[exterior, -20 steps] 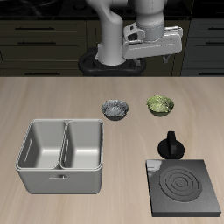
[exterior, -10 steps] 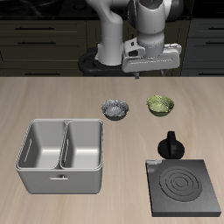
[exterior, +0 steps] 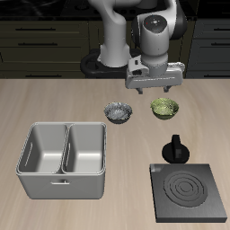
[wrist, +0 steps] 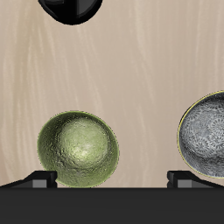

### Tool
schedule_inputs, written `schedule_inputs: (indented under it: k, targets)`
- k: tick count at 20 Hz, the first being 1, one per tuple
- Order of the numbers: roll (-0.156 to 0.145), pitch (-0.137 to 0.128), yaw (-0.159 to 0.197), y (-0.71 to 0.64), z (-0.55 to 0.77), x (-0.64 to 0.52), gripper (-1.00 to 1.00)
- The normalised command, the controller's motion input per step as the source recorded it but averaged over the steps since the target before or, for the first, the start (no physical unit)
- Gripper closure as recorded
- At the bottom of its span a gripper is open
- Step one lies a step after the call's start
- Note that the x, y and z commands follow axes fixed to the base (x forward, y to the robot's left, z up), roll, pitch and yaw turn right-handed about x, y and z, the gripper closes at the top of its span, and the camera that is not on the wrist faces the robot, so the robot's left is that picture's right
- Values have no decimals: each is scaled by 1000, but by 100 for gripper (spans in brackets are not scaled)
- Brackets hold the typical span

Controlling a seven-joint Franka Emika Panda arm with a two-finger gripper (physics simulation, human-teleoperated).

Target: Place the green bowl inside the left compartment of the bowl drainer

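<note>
The green bowl (exterior: 164,109) (wrist: 79,150) stands upright on the table, olive outside with a speckled yellowish inside. My gripper (exterior: 154,92) (wrist: 112,180) hangs open just above the table, behind the bowl and a little toward the grey patterned bowl, with nothing between its fingers. In the wrist view the green bowl lies close to one fingertip (wrist: 40,179), not centred between the two. The bowl drainer (exterior: 61,185) is a light-grey double tub nearer the table's front edge. Its left compartment (exterior: 41,149) holds nothing.
A grey-and-white patterned bowl (exterior: 119,112) (wrist: 206,131) stands beside the green bowl. A black stove knob (exterior: 175,149) (wrist: 74,9) stands in front of the green bowl. A flat black square plate with rings (exterior: 189,191) lies at the front edge.
The gripper has come down and forward over the last second, from high at the back to just above and behind the two bowls. The bowls and the drainer have not moved.
</note>
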Motion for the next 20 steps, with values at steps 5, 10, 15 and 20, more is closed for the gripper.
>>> schedule_inputs:
  k: [5, 10, 15, 20]
  targets:
    - [17, 64, -5, 89, -376, 3, -100]
    - [2, 53, -22, 19, -347, 13, -100]
    - [-5, 42, -17, -37, -228, -27, -100]
    - [8, 40, -7, 4, -228, -34, -100]
